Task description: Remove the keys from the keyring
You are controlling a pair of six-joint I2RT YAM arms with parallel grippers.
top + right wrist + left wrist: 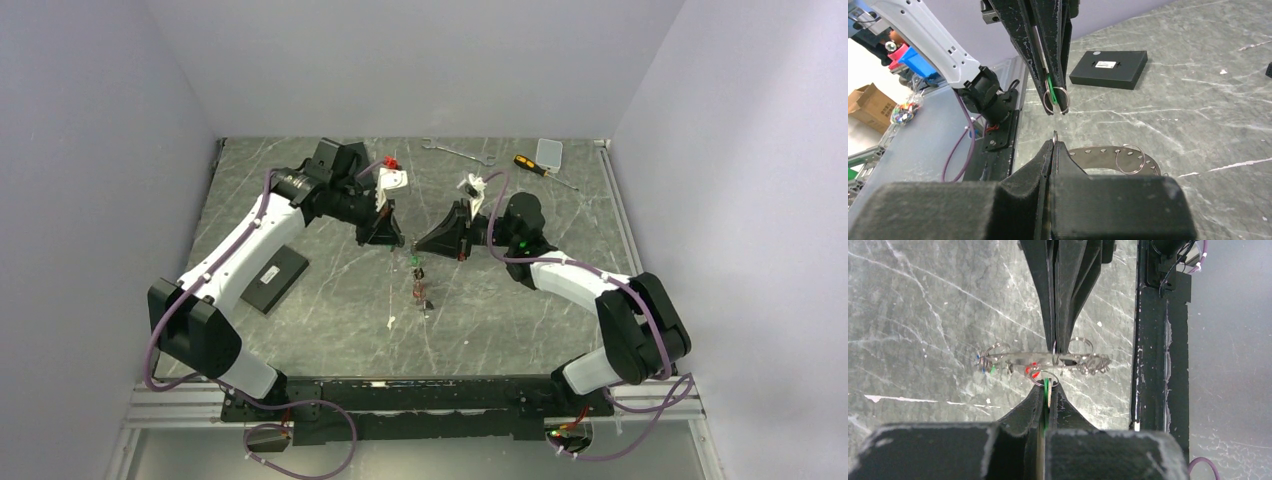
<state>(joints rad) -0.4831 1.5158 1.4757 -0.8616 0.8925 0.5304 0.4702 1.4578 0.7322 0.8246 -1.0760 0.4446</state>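
The right gripper [1054, 144], fingers pressed together, pinches the rim of the keyring [1108, 151]. The keyring's long axis runs crosswise to both grippers. Opposite it, tip to tip, the left gripper [1048, 390] pinches a green-tagged key [1049, 82] whose split ring [1055, 100] seems just clear. Other keys [987, 364] cluster at the keyring's ends.

The right hand [1054, 143] hides much of the keyring [1091, 149]
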